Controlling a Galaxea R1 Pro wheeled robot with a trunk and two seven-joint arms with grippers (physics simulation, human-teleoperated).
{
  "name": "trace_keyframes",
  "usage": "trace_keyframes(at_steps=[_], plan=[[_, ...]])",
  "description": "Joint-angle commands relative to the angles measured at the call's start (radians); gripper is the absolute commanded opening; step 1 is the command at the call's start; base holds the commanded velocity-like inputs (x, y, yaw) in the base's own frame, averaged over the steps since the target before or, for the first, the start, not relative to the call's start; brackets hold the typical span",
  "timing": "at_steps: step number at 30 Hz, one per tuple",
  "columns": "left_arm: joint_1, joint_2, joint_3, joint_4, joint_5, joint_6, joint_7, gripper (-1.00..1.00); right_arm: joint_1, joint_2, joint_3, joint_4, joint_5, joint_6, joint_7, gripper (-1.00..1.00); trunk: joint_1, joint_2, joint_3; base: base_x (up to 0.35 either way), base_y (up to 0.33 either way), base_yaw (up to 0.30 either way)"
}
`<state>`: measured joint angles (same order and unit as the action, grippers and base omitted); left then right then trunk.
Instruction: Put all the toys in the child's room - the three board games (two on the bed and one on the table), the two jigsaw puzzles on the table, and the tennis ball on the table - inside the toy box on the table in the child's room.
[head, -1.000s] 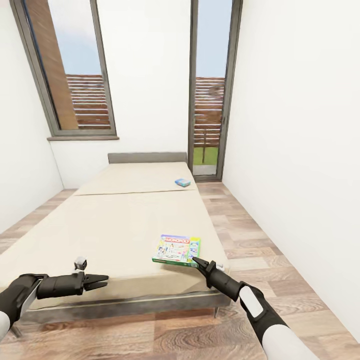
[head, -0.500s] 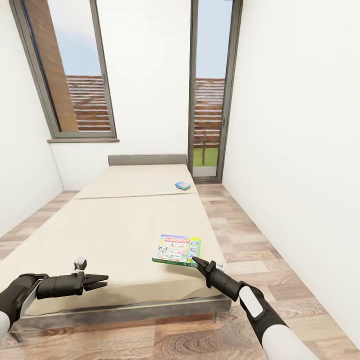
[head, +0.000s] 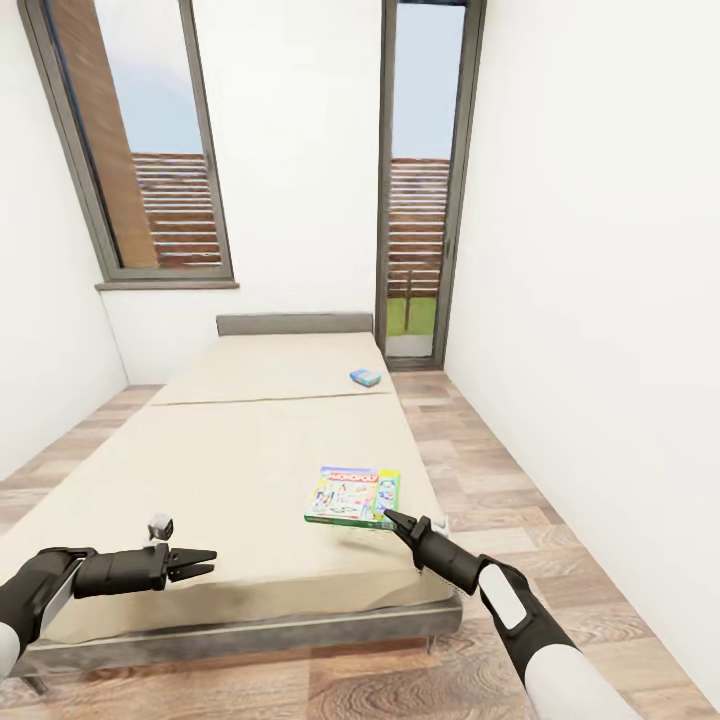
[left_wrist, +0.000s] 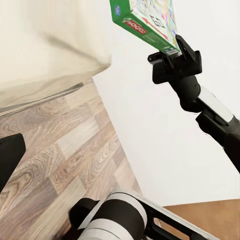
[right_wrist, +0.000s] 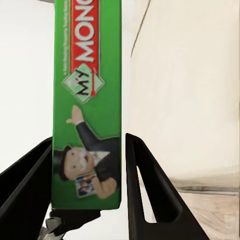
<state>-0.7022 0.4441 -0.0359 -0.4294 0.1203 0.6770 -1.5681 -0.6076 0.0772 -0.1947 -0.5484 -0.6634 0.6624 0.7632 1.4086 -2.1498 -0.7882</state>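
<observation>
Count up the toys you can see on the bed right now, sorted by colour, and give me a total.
Green board game, held up off the bed between the right end effector's fingers: 0
Blue board game, near the headboard: 1
Total: 1
</observation>
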Motion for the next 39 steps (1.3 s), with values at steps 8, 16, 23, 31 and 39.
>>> trace_keyframes(at_steps=[8, 16, 23, 31, 39], plan=[[0.000, 0.013, -0.004, 0.000, 0.003, 0.010, -0.003, 1.00, 0.010, 0.000, 0.044, -0.104, 0.043, 0.031, -0.073, -1.00, -0.031, 0.056, 0.024, -0.121, 0.000, 0.000], [0.000, 0.024, -0.004, 0.000, 0.002, 0.012, -0.003, 1.00, 0.014, 0.003, 0.056, -0.113, 0.047, 0.029, -0.087, -1.00, -0.062, 0.112, 0.049, -0.038, 0.000, 0.060], [0.000, 0.025, -0.004, 0.000, 0.003, 0.012, -0.003, 1.00, 0.014, 0.003, 0.097, -0.114, 0.048, 0.028, -0.094, -1.00, -0.088, 0.161, 0.071, -0.003, 0.000, 0.252], [0.000, 0.027, -0.004, 0.000, 0.002, 0.014, -0.003, 1.00, 0.014, 0.003, 0.110, -0.114, 0.049, 0.026, -0.096, -1.00, -0.119, 0.217, 0.096, -0.081, 0.000, 0.289], [0.000, 0.027, -0.004, 0.001, 0.003, 0.015, -0.003, 1.00, 0.014, 0.004, 0.136, -0.115, 0.050, 0.026, -0.103, -1.00, -0.150, 0.273, 0.121, -0.095, 0.000, 0.293]])
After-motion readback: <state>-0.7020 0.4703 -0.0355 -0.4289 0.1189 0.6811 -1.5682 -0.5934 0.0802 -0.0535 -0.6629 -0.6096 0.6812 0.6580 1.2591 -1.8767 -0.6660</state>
